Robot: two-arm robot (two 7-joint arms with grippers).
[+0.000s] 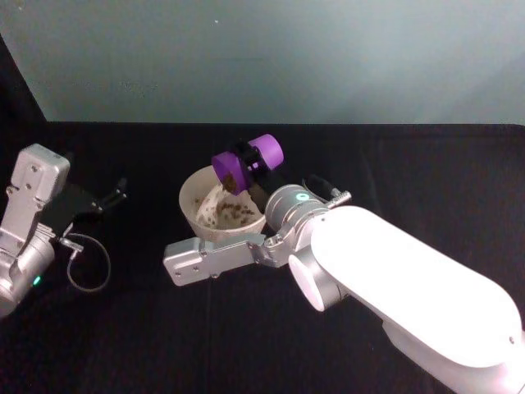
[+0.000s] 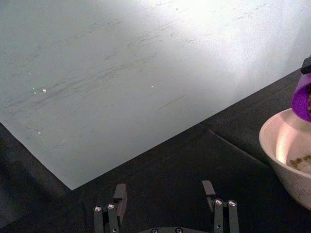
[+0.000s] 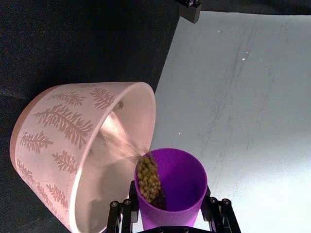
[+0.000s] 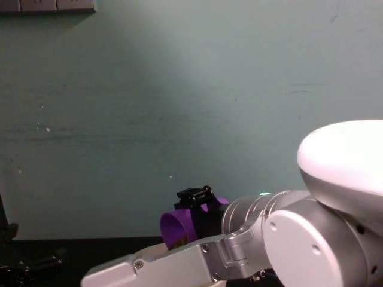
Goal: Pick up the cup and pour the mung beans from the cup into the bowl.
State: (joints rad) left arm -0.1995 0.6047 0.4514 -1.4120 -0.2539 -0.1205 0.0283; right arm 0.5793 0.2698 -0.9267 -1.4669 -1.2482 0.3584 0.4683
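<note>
**Purple cup tipped over the bowl, beans running out**

The right hand [image 1: 250, 161] pinches the small bright purple plastic cup [image 1: 267, 151] across its middle, a finger pressed to either side. It holds the cup in the air above the far right rim of the wide cream-coloured round bowl [image 1: 189, 205]. The bowl stands near the middle of the black counter [image 1: 426, 164].

The cup lies nearly on its side. Its long axis runs from the base, which is up and away from the bowl, down to the mouth, which hangs over the bowl's inside. The right wrist view shows a clump of mung beans [image 3: 149, 177] gathered along the cup's lower wall at the lip, and a scatter of beans already lies on the bowl's floor. I judge the pour to be partly done. Emptying the cup would need a steeper tilt about that same axis, with the lip kept inside the rim.

The mouth sits close to the bowl's edge, so a drift outward could drop beans on the counter. There is open counter all round the bowl, and the pale wall is well behind it.

The left hand [image 1: 119, 192] rests well off to the bowl's left with its fingers spread and holds nothing. The right hand is plainly the nearer one.
</note>
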